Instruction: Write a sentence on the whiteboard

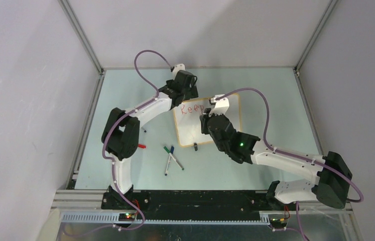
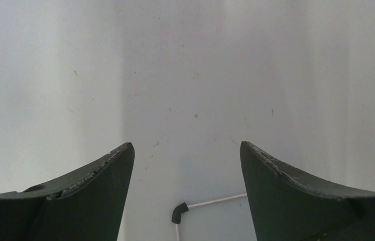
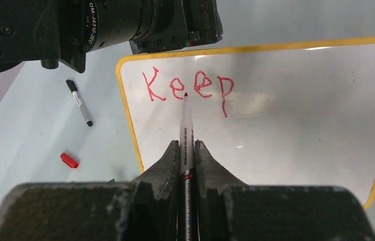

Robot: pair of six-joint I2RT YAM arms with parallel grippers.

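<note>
The whiteboard (image 1: 195, 129) lies flat mid-table, with a tan-orange frame. Of the sentence, only the red word "Keep" (image 3: 188, 86) shows, along the top of the whiteboard (image 3: 285, 130). My right gripper (image 3: 186, 143) is shut on a red marker (image 3: 184, 120) that points at the board, its tip (image 3: 185, 95) between the two "e"s. From above, the right gripper (image 1: 208, 120) is over the board's middle. My left gripper (image 1: 185, 84) hangs over the board's far left corner. The left gripper (image 2: 186, 146) is open and empty, facing the wall.
A black marker (image 3: 80, 103) and a red cap (image 3: 69, 160) lie on the table left of the board. Two markers with green and blue caps (image 1: 171, 156) lie crossed near the front. A black clip foot (image 1: 195, 146) sits at the board's near edge. Walls close in on three sides.
</note>
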